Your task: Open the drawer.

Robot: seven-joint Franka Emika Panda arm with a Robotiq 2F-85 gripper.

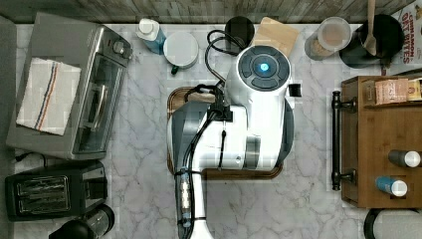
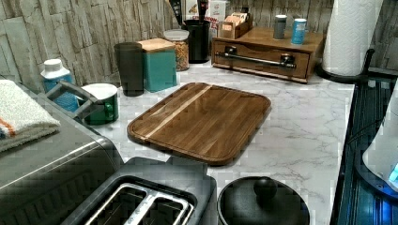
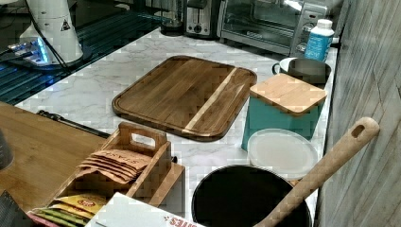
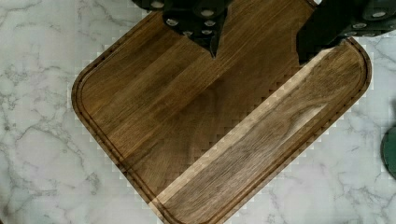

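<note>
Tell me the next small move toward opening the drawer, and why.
Probably carry the gripper toward the drawer's handle at the top view's right. The fingers hang apart over the tray, holding nothing, and the drawer looks shut.

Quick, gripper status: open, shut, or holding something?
Gripper: open and holding nothing, above the wooden tray; the drawer is shut, its handle untouched.

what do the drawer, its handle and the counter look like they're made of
Drawer: likely wood, medium brown with visible grain, smooth satin face. Handle: probably black metal, a matte bar on two posts. Counter: looks like white marble with grey veins, or a laminate imitating it.
</note>
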